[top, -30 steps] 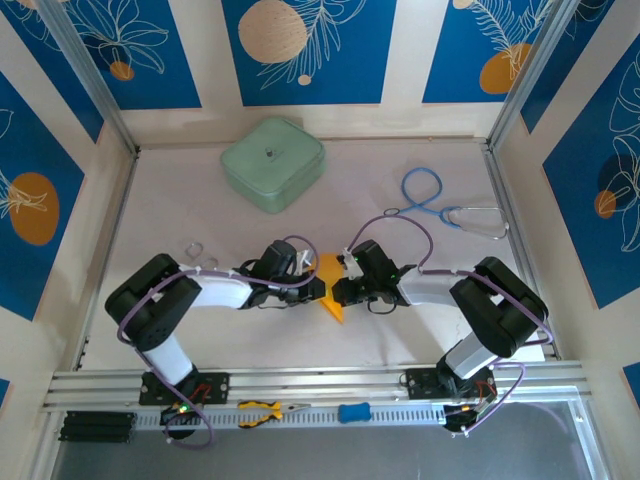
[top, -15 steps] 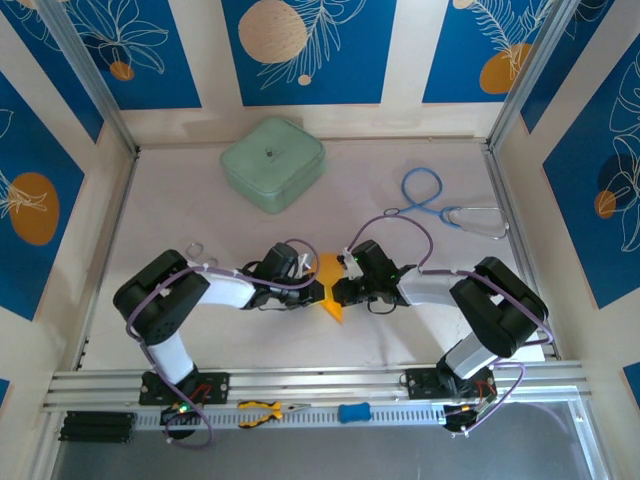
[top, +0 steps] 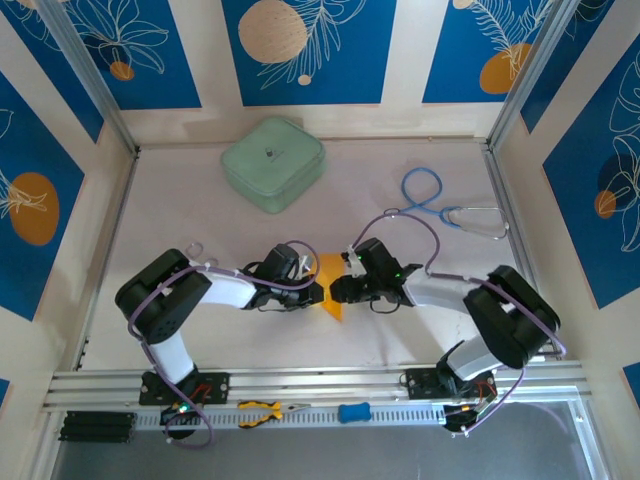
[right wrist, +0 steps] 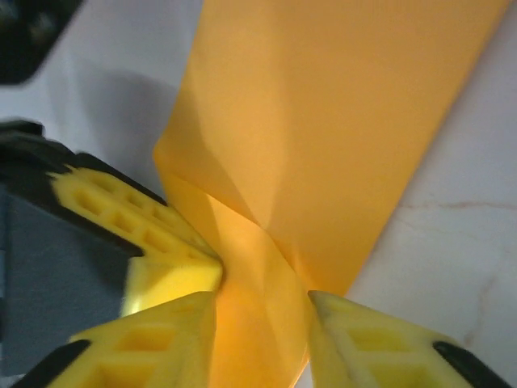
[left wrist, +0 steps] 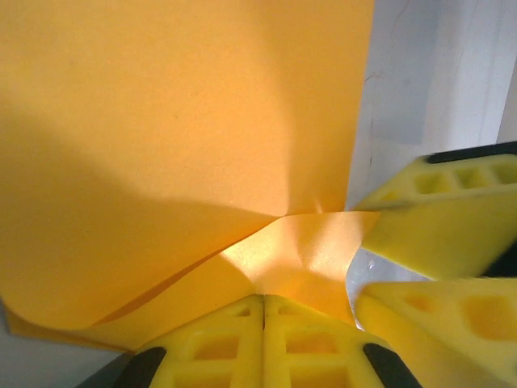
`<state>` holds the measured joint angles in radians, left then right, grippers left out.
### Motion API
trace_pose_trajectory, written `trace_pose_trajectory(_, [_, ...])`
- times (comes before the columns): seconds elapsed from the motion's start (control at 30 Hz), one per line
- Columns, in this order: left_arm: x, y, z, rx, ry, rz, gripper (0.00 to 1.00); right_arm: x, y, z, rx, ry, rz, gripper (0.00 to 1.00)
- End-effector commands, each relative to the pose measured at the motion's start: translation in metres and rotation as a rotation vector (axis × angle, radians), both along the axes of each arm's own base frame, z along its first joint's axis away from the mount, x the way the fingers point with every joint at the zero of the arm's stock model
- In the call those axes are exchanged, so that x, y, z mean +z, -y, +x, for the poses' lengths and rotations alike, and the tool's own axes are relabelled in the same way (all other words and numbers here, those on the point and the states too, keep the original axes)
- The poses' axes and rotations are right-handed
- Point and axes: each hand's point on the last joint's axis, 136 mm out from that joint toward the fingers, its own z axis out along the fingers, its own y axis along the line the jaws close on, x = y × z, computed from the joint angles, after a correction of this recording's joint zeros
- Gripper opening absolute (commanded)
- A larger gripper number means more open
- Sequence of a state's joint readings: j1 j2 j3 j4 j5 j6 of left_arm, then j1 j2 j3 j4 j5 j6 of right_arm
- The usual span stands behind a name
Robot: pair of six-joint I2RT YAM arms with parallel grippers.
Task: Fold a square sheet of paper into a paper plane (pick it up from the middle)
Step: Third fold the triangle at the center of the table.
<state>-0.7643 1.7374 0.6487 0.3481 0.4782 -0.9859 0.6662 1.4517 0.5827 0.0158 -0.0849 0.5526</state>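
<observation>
Tabletop (top: 200, 335): left hand (top: 318, 291), right hand (top: 338, 290) nose-to-nose.

Black-and-white arms (top: 225, 293), purple cables (top: 436, 243), yellow lattice-moulded end effector fingers (left wrist: 202, 349).

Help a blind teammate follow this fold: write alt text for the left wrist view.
The left gripper, shut, pinches a raised fold of the orange sheet of paper, which spreads up and to the left. At right, the right gripper stands open at the paper's edge, over the pale table.
</observation>
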Motion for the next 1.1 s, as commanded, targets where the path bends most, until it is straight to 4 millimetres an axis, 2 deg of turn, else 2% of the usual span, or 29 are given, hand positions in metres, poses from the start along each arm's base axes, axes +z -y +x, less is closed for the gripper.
trace_pose_trajectory(0.0, [-0.019, -0.012, -0.008, -0.005, -0.031, 0.083, 0.00, 0.026, 0.010, 0.001, -0.080, -0.021, 0.037, 0.45])
trace_pose_trajectory(0.1, [-0.017, -0.013, -0.008, -0.002, -0.024, 0.084, 0.00, 0.043, 0.005, -0.013, -0.073, -0.063, 0.153, 0.45])
trace_pose_trajectory(0.13, [-0.016, -0.012, -0.007, -0.002, -0.021, 0.083, 0.00, 0.046, 0.002, -0.018, -0.059, -0.080, 0.186, 0.41])
trace_pose_trajectory(0.2, [-0.015, -0.011, -0.007, -0.002, -0.018, 0.076, 0.00, 0.047, -0.006, -0.032, -0.015, -0.138, 0.240, 0.26])
trace_pose_trajectory(0.23, [-0.015, -0.011, -0.007, -0.001, -0.018, 0.075, 0.00, 0.047, -0.009, -0.036, -0.003, -0.156, 0.245, 0.22])
trace_pose_trajectory(0.3, [-0.015, -0.012, -0.007, 0.001, -0.016, 0.077, 0.00, 0.043, -0.014, -0.045, 0.011, -0.193, 0.229, 0.14])
trace_pose_trajectory(0.4, [-0.015, -0.012, -0.007, 0.000, -0.013, 0.078, 0.00, 0.034, -0.020, -0.050, 0.029, -0.232, 0.199, 0.07])
trace_pose_trajectory(0.77, [-0.013, -0.012, -0.007, 0.000, -0.009, 0.073, 0.00, 0.013, -0.036, -0.049, 0.057, -0.278, 0.092, 0.05])
trace_pose_trajectory(1.07, [-0.013, -0.013, -0.007, -0.001, -0.009, 0.075, 0.00, -0.012, -0.027, -0.057, 0.037, -0.337, 0.019, 0.05])
